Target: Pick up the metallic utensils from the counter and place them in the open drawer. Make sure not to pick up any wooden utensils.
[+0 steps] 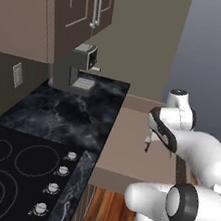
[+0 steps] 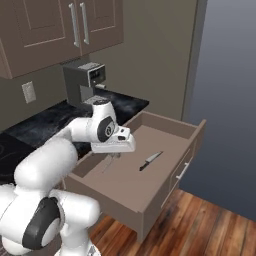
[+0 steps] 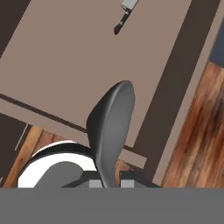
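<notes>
Black marble-look desk with faint white veining runs along the left, carrying a grey coffee machine and no utensils that can be made out. To its right, the shallow taupe-brown open drawer stands pulled out, and the end effector hangs over its pale floor, closed narrow on a thin silver-grey spoon-like utensil with a rounded head. Further right, the kitchen knife with silver blade and dark handle already lies inside. Judging from this, one metallic utensil is delivered; releasing the second looks like the remaining step.
</notes>
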Robot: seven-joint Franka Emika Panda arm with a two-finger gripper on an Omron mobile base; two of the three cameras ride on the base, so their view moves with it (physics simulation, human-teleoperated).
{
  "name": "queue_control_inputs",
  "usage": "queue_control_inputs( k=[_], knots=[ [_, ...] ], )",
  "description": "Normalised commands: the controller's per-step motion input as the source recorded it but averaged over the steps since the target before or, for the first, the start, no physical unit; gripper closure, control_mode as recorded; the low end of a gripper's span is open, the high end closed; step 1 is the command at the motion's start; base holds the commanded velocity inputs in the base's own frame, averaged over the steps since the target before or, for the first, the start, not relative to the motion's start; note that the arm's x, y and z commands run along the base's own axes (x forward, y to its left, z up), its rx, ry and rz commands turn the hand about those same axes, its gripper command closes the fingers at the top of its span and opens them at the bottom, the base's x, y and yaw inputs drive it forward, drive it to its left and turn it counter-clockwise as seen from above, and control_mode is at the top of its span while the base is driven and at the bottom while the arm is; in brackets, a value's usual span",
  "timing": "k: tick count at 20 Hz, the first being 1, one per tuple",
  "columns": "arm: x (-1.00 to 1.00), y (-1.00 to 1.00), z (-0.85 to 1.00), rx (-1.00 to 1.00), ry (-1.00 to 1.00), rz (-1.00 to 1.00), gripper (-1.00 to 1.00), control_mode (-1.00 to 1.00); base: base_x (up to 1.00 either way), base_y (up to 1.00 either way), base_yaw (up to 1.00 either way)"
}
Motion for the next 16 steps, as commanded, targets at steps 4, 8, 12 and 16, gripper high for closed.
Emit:
queue_control_inputs(
  k=[4, 8, 12, 16],
  knots=[
    [0.91, -0.32, -0.69, 0.05, 0.1, 0.0, 1.0, -1.0, 0.0, 0.0, 0.0],
    [0.83, -0.42, -0.65, 0.08, 0.02, 0.0, 1.0, -1.0, 0.0, 0.0, 0.0],
    [0.9, -0.31, -0.62, 0.08, 0.11, 0.0, 1.0, -1.0, 0.0, 0.0, 0.0],
    [0.81, -0.05, -0.61, 0.02, 0.12, 0.0, 1.0, -1.0, 0.0, 0.0, 0.0]
  ],
)
